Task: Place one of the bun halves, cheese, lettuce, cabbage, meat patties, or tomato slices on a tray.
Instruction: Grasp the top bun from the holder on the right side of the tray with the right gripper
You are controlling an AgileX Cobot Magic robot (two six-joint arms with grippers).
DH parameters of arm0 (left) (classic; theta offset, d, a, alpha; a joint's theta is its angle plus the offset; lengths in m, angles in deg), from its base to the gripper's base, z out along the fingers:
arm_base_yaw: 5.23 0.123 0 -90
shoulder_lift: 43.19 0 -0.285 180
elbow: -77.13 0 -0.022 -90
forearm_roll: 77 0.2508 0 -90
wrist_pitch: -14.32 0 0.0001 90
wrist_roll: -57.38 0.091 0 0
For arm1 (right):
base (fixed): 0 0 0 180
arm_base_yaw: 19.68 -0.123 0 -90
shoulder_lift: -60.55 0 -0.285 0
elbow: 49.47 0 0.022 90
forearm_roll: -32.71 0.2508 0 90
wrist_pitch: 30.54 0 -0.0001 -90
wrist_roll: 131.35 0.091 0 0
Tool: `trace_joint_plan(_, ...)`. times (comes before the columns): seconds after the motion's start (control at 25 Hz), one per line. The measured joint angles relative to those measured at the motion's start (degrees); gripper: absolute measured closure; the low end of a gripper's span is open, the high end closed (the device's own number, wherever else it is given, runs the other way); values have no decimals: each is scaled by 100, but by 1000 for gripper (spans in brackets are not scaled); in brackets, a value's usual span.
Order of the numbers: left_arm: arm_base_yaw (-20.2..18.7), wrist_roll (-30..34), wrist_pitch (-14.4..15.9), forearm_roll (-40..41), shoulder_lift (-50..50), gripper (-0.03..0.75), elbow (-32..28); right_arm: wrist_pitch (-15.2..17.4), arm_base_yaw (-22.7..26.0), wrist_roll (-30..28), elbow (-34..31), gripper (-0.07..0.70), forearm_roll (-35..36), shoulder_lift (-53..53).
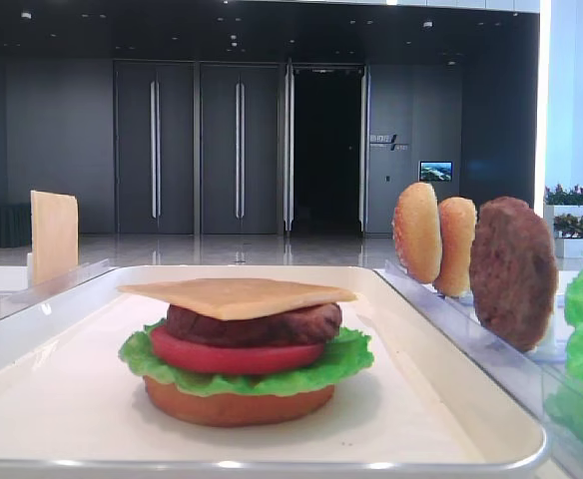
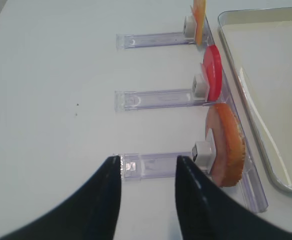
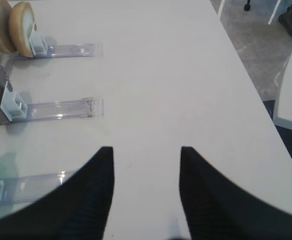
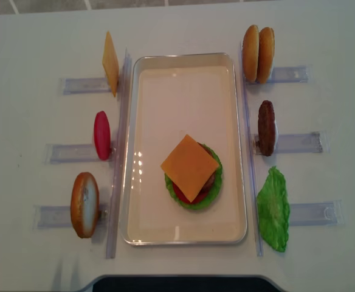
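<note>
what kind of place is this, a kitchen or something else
Probably not a kitchen: it looks like a demo table in a large lobby or hall. Tall dark doors and planters stand behind, and toy burger parts sit in clear racks around a white tray.

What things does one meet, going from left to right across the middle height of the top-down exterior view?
Tomato slice standing in its clear rack → white tray → cheese on top of the stacked burger → meat patty standing in its rack.

Dark lobby bg w/ tall double doors (image 1: pixel 197 150), wall screen (image 1: pixel 435 171), planters (image 1: pixel 568 197), glossy floor (image 1: pixel 222 249).
</note>
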Motion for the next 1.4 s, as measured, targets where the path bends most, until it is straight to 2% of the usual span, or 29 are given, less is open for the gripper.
trace_joint_plan(0.76, 0, 0, 0, 3, 0, 433, -28, 28, 0, -9, 86, 325, 33, -168)
trace_joint_plan(0.96, 0, 0, 0, 7, 0, 433, -28, 29, 0, -9, 534, 325, 308, -1199)
trace_joint_plan(1.16, 0, 0, 0, 7, 0, 433, -28, -158, 0, -9, 1151, 325, 444, -2442)
trace_joint_plan(1.4, 0, 0, 0, 14, 0, 433, -28, -316, 0, -4, 2169, 325, 508, -4235)
